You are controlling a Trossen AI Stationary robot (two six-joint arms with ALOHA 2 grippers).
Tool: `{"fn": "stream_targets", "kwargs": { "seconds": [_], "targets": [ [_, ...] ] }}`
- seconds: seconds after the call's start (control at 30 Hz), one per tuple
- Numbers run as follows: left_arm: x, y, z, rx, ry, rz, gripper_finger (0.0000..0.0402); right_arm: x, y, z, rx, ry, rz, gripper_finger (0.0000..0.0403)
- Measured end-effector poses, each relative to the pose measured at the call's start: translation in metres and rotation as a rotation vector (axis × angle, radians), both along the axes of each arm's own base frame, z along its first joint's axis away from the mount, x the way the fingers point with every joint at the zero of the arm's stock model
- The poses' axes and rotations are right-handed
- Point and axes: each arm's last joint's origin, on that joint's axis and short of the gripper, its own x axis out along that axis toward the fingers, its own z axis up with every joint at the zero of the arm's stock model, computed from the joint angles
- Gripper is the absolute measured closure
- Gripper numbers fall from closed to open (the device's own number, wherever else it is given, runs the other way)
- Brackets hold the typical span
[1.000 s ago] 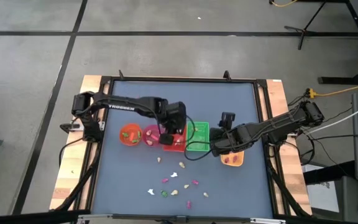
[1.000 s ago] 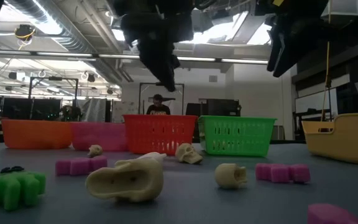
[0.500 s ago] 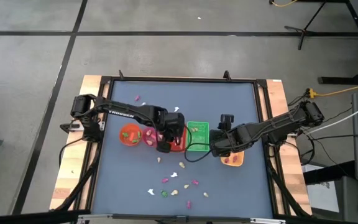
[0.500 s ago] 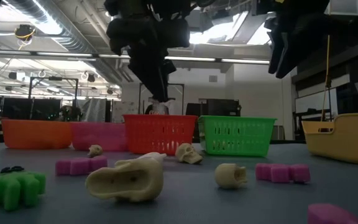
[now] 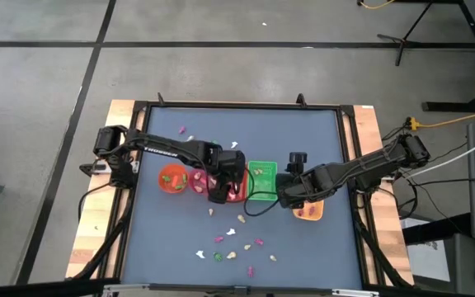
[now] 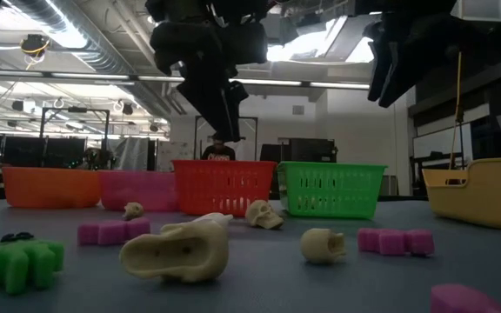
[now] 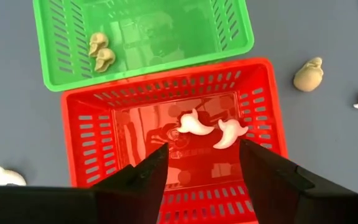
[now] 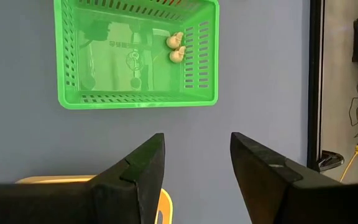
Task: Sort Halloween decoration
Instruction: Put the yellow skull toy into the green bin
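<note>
High view: "TROSSEN" on left arm (image 5: 162, 150)

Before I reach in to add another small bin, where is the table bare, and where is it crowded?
Bare: the table stretch behind the basket row, save a few strays near its left, and the front corners. Crowded: the middle, where the left gripper hangs over the red basket beside the green basket, and the trinkets in front.

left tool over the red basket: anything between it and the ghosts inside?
Nothing visible. The left tool hangs open above the red basket, and the two white ghosts lie on its floor with clear space between them and the fingers.
</note>
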Motion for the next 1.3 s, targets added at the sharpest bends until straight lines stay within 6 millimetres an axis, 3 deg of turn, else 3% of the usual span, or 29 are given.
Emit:
{"fn": "stream_targets", "kwargs": {
  "seconds": [0.33, 0.77, 1.07, 1.3],
  "targets": [
    [-0.004, -0.03, -0.001, -0.011, 0.029, -0.06, 0.0222, 0.0, 0.0, 0.0, 0.0, 0.0, 0.0, 0.0221],
    [-0.028, -0.076, -0.007, -0.015, 0.224, -0.104, 0.0223, 0.002, 0.001, 0.001, 0.009, -0.026, 0.0, 0.0221],
    [-0.036, -0.105, -0.006, 0.064, 0.205, -0.253, 0.0223, 0.004, 0.001, 0.001, 0.015, -0.045, 0.001, 0.0221],
    [-0.038, -0.113, -0.007, 0.125, 0.182, -0.318, 0.0223, 0.004, 0.001, 0.001, 0.016, -0.047, 0.001, 0.0221]
  ]
}}
